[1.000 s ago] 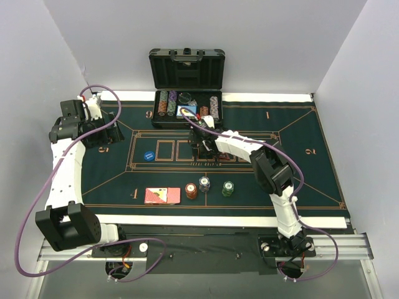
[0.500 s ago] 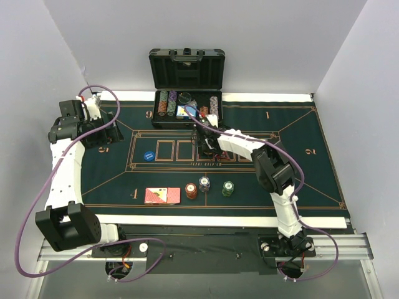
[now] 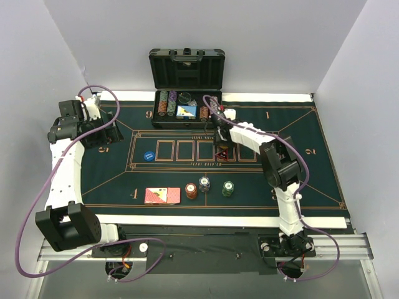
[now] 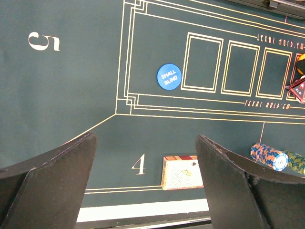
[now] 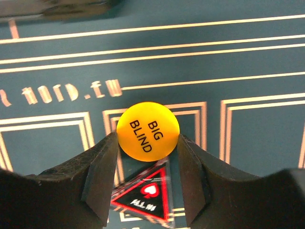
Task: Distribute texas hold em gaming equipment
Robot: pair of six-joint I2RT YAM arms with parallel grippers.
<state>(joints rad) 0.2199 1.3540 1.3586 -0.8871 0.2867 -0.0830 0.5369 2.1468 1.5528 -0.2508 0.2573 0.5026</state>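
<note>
My right gripper (image 5: 147, 139) is shut on an orange "BIG BLIND" disc (image 5: 148, 131), held just above the green mat. A dark red triangular "ALL IN" marker (image 5: 145, 193) lies on the mat right below it. In the top view this gripper (image 3: 219, 142) hangs over the centre card boxes. A blue "SMALL BLIND" disc (image 3: 148, 156) lies at centre left. Red-backed cards (image 3: 163, 195) lie near the front by the number 4, with three chip stacks (image 3: 204, 184) to their right. My left gripper (image 4: 146, 140) is open and empty, high over the left side (image 3: 106, 132).
An open black case (image 3: 187, 93) with racked chip rows stands at the back edge of the mat. The mat's white front border (image 4: 143, 210) shows below the cards (image 4: 183, 171). White walls close in the left, right and back.
My right gripper has swung to the right along the row of card boxes, from near the middle boxes towards the right ones. The left arm has not moved.
</note>
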